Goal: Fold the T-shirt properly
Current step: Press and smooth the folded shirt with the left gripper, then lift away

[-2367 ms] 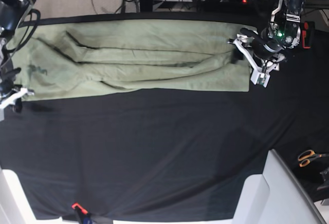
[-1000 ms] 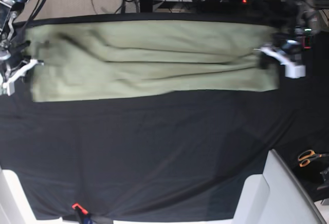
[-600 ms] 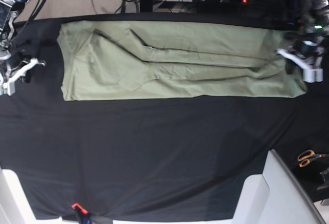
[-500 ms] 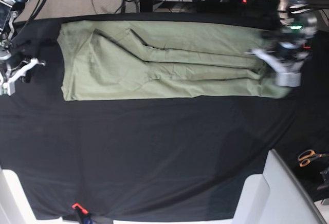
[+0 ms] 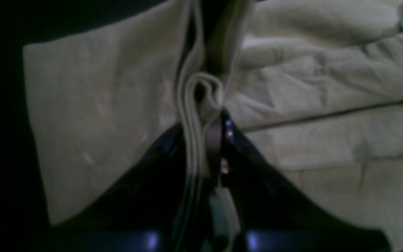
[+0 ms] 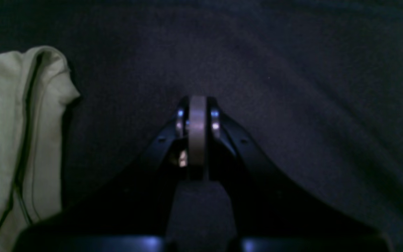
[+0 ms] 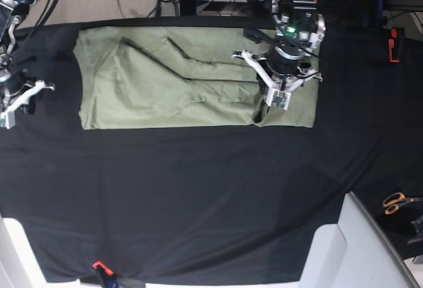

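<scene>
My left gripper [image 7: 269, 103] is pinching a bunch of the T-shirt [image 7: 165, 80] above the shirt's own middle. My right gripper [image 7: 10, 109] is squeezed together on nothing, just beside the shirt's far end, over the black table cloth [image 7: 198, 195].

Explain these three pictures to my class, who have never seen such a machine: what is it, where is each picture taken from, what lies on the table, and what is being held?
This is a robot with two arms, each ending in a two-fingered hand. One picture looks down from above; the other two come from cameras on each wrist. A pale green T-shirt, folded into a long band, lies on a black table cloth. Orange-handled scissors sit at the edge. The left hand is shut on the shirt's end and holds it above the band; its wrist camera shows layers of cloth pinched in the hand. The right hand is shut and holds nothing, beside the shirt's other end.
</scene>
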Action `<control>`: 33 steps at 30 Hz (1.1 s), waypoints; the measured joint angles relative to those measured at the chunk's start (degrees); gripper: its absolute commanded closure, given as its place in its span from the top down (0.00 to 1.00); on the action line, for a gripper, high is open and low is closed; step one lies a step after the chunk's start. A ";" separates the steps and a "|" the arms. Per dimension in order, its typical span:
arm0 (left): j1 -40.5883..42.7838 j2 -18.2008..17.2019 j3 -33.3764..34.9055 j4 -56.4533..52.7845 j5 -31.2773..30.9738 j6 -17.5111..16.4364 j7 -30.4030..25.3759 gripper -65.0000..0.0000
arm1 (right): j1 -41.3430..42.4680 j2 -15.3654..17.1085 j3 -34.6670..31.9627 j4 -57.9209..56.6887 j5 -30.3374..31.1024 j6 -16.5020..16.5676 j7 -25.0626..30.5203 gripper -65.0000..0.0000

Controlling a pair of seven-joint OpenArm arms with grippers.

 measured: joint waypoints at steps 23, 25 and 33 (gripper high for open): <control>-2.43 1.25 3.21 -5.14 -9.53 3.30 0.02 0.00 | 0.00 0.00 0.00 0.00 0.00 0.00 -0.02 0.02; -2.43 1.25 3.21 -5.14 -9.53 3.30 0.02 0.00 | 0.02 0.00 0.00 0.00 0.00 0.00 -0.02 0.02; -2.10 1.03 4.57 -5.01 -9.68 3.54 0.04 0.10 | 0.22 0.00 0.00 0.00 0.00 0.00 0.00 0.02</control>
